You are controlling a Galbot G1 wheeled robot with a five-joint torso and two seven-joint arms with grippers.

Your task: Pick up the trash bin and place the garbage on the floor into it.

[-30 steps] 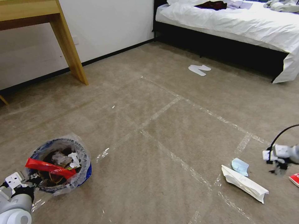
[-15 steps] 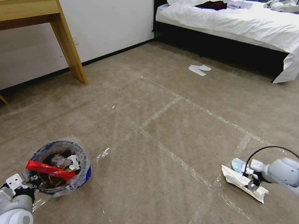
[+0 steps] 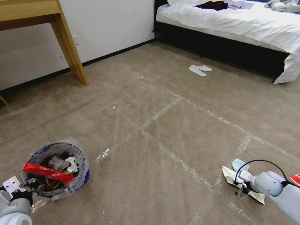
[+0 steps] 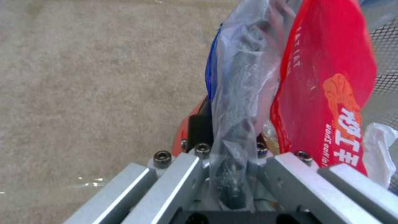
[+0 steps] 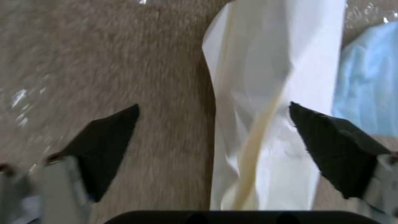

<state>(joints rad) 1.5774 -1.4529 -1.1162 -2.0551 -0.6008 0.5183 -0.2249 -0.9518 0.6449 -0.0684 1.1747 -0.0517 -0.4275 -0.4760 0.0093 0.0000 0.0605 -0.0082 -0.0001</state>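
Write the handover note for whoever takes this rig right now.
Left end effector: shut on the trash bin rim and liner, low at the robot's left.
Right end effector: open, down over the white packet on the carpet, not gripping yet.
Done: bin holds a red wrapper and tissues.
Left: white packet, blue mask beside it, red-white packet.

Open carpet (image 3: 162,103) from 10 to 2 o'clock, clear passage. My right gripper (image 5: 213,137) is spread over the white packet (image 5: 265,130); blue mask (image 5: 369,84) crowds one finger's outer side. Trash bin (image 3: 57,170) blocks 8 o'clock, desk leg (image 3: 69,47) 10, bed (image 3: 237,28) 1.
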